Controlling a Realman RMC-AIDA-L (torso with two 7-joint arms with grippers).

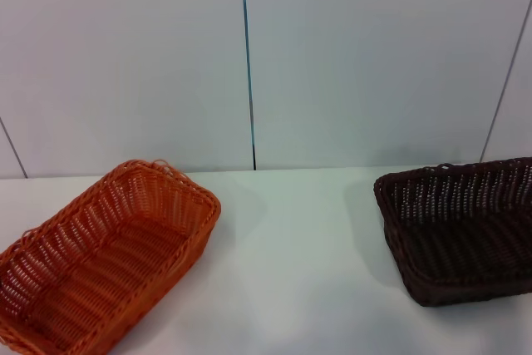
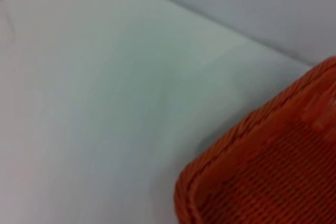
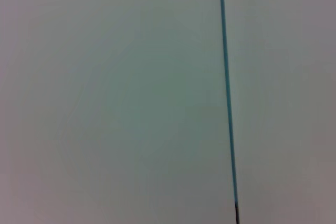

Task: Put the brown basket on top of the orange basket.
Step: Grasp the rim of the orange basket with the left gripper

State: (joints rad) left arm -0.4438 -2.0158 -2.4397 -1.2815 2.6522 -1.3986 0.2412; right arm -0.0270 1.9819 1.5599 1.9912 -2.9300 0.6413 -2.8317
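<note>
The orange basket (image 1: 100,259) lies at the near left corner of the white surface (image 1: 291,288), and the brown basket (image 1: 465,230) lies at its right edge, well apart and untouched. No jaws are in view, so I cannot tell their state. I judge the task not yet begun: the next move is to reach the brown basket's rim and grip it.

White counter (image 1: 299,272) ran flat and matte up to a pale panelled wall (image 1: 125,56). A dark vertical seam (image 1: 248,64) split the wall panels and ended at the counter's back edge. Thinner slanted seams (image 1: 505,81) crossed the wall towards each side. No hand in view to reference positions.
</note>
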